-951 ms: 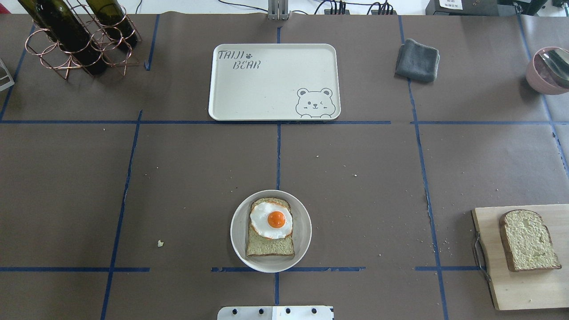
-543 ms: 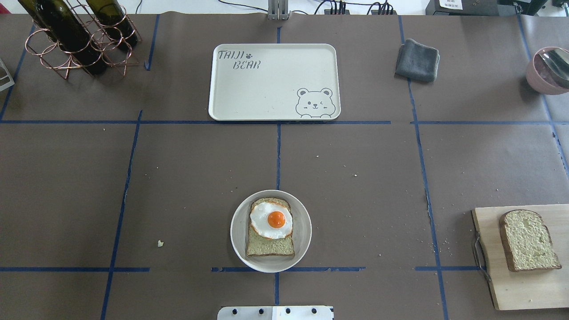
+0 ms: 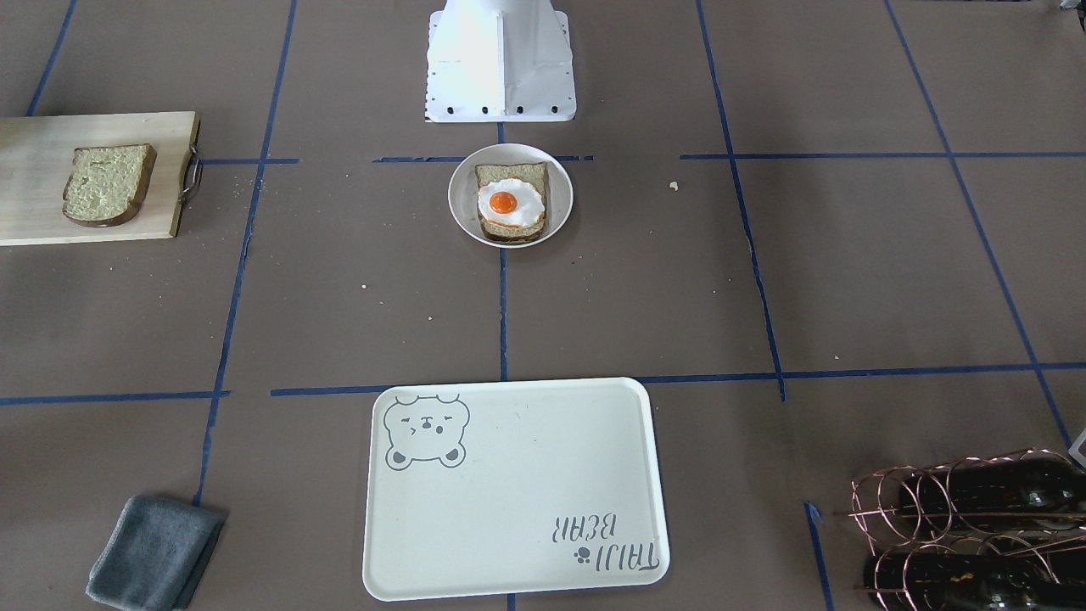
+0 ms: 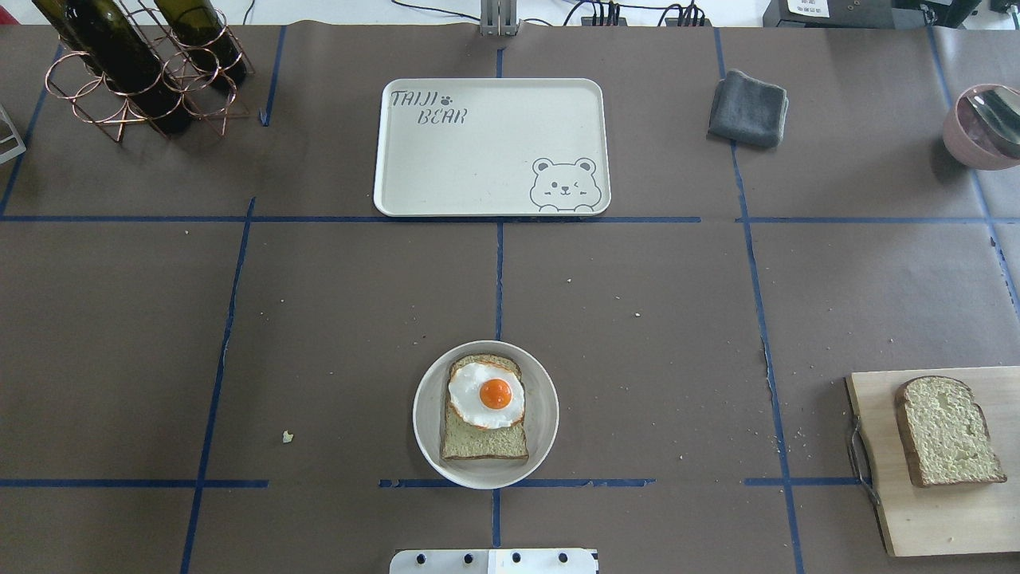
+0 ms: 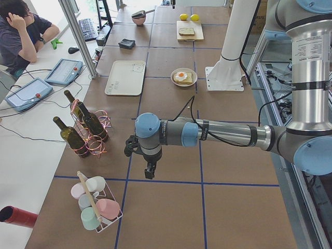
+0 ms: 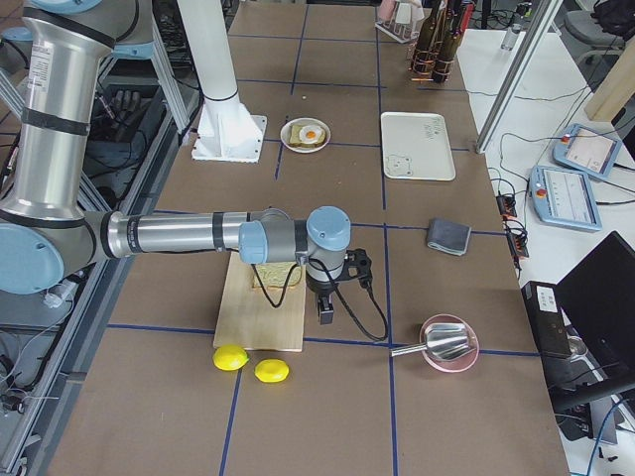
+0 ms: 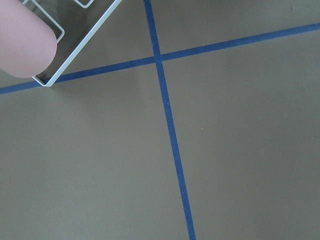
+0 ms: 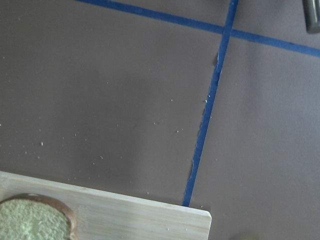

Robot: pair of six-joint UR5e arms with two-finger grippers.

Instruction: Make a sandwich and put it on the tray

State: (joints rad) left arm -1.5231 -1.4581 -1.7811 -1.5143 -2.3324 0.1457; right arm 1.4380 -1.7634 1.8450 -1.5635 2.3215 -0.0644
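A bread slice [image 4: 482, 445] topped with a fried egg [image 4: 488, 395] lies on a round plate [image 4: 422, 414] near the robot base. A second slice [image 4: 948, 430] lies on the wooden cutting board [image 4: 932, 518] at the right. The tray [image 4: 478, 159] with its bear drawing sits bare at the table's far side. My left gripper [image 5: 149, 171] hangs over the table's left end, far from the plate. My right gripper [image 6: 324, 312] hovers just beyond the board's edge, beside the second slice [image 8: 30, 220]. I cannot tell whether either gripper is open or shut.
A copper rack of wine bottles [image 4: 143, 64] stands far left, a grey cloth [image 4: 749, 108] far right, and a pink bowl with a spoon [image 4: 984, 127] at the right edge. A cup rack [image 5: 96, 202] and two lemons [image 6: 230, 357] sit at the table's ends. A person [image 5: 21, 31] sits beyond.
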